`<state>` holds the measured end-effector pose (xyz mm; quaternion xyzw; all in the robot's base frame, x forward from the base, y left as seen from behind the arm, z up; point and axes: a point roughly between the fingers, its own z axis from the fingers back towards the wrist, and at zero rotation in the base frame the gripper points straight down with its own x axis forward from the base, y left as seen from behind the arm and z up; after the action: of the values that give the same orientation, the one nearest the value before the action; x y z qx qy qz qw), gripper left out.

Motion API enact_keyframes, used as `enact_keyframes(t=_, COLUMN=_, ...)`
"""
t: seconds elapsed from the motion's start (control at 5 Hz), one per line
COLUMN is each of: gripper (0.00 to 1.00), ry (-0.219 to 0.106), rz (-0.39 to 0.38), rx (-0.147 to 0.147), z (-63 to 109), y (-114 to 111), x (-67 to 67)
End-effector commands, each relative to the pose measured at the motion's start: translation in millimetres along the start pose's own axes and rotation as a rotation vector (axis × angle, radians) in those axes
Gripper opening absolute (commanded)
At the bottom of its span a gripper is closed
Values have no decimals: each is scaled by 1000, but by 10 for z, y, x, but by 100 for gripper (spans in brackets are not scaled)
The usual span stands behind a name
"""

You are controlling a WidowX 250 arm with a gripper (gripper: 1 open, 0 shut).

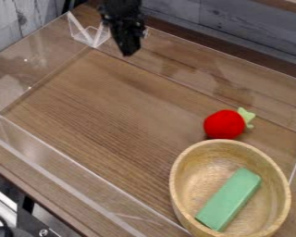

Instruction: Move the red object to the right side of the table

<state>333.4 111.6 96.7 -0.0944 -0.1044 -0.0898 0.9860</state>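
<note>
The black robot jaws (114, 46) are at the far edge of the brown wood-grain surface (107, 116), blurred, with nothing visible between them; they look pressed together. The 1 round bright-red toy fruit with a green leafy tip (224, 124) sits well apart from them, toward the camera and to the picture's right, just beyond the rim of the round light-wood bowl (180, 176). Inside that bowl, farther still from the jaws, is 1 green rectangular block (228, 199).

The step in hand looks like the approach to the fruit. To do it well, spread the jaws first, carry them across at a safe height, and stop directly above the red body before lowering straight down. The bowl's rim is close on the camera side, so set the 2 fingers to come down clear of it, closing across the body rather than on the leaves. Squeeze gently: a round thing could roll or squirt out if caught off-centre.

The fruit lies on its side, its leafy tip pointing away from the camera and to the picture's right. Its long axis, only slightly longer than its width, seems to run along that same slant.
</note>
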Motion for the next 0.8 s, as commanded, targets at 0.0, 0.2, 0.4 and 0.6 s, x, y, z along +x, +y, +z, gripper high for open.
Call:
enact_keyframes(t=0.0, gripper=0, ry=-78, rz=-10, rx=60, z=119, y=95, x=188)
enact_keyframes(t=0.2, gripper=0, ry=-96, rz=-2, rx=69, z=30, y=163, x=291)
enact_keyframes(t=0.4, gripper=0, ry=-115, rz=26, rx=87, z=-20, y=288, x=360)
enact_keyframes(t=0.6, gripper=0, ry=-132, rz=49, rx=104, z=-45, y=377, x=347)
